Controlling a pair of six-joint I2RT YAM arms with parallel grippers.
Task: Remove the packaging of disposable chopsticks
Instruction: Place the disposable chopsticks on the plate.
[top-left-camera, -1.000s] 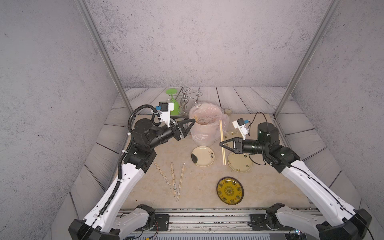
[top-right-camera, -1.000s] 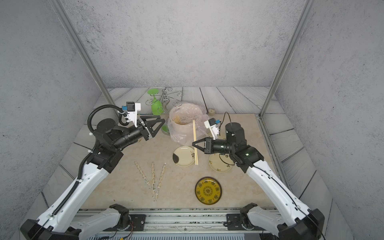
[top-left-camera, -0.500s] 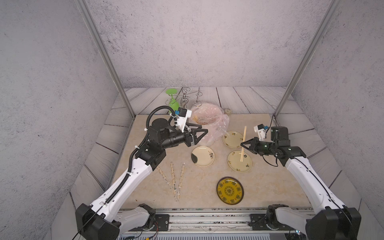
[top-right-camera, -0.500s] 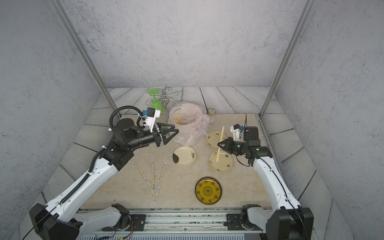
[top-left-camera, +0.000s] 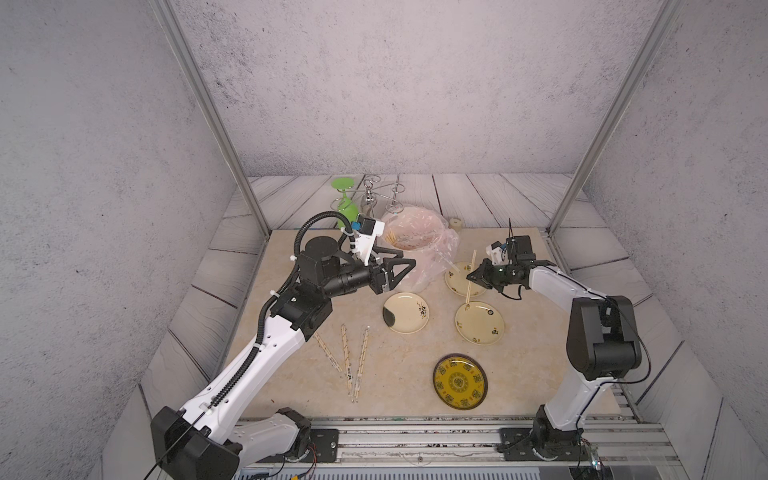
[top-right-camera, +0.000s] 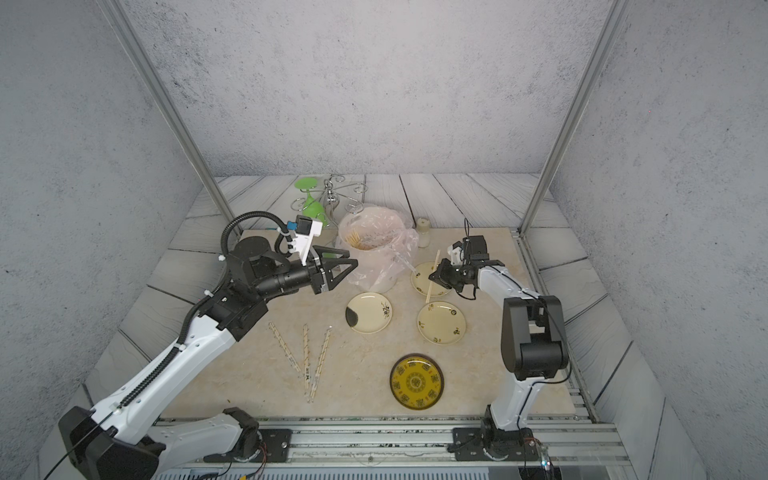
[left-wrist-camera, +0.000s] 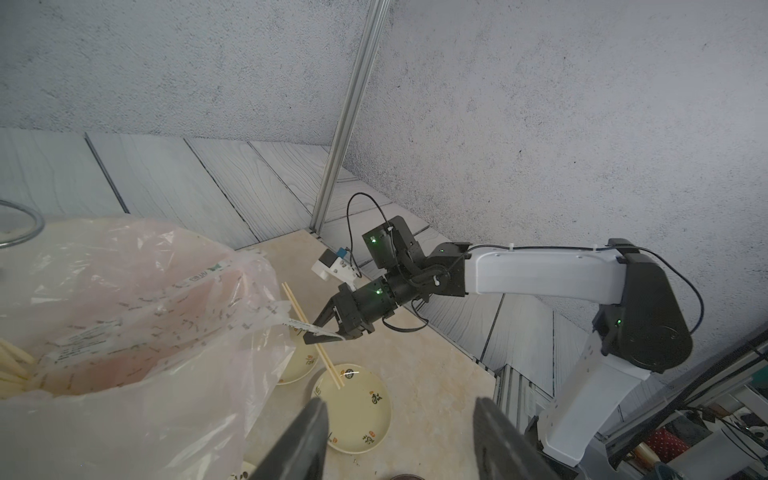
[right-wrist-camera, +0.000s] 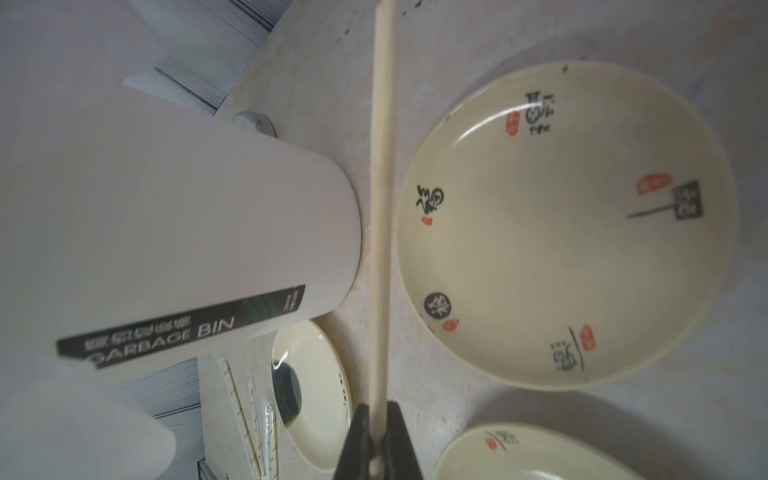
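While near cream plates (top-left-camera: 478, 328), bagged bin (left-wrist-camera: 124, 374) beside left pincer (left-wrist-camera: 401, 409).

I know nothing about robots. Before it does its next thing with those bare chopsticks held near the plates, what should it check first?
1. Grip: the right gripper is shut on the chopsticks. Ok.
2. Wrapping gone: the chopsticks show plain wood in the right wrist view. Ok.
3. Other arm: the left gripper is open and empty. Ok.
4. Rubbish: the empty sleeve is only partly inside the bagged bin. Not ok, one end pokes out toward the right gripper.
5. Empty sleeve clear of the right gripper. Cannot tell.
6. Landing spot: the nearest cream plate is bare. Ok.
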